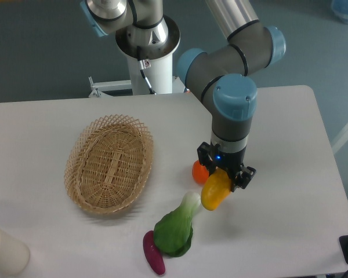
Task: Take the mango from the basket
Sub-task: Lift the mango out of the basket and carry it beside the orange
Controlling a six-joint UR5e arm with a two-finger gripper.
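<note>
The yellow mango (pixel 214 190) hangs from my gripper (pixel 225 175), which is shut on its upper end, over the table right of centre. It is well to the right of the tan wicker basket (pixel 81 152), which holds nothing. The mango's lower end points down and left, just right of the green vegetable's pale stalk.
A round orange fruit (pixel 198 171) lies partly behind the gripper on its left. A green leafy vegetable (pixel 177 229) and a dark red pepper (pixel 153 252) lie near the front edge. A cream cylinder (pixel 4 250) stands at the front left corner.
</note>
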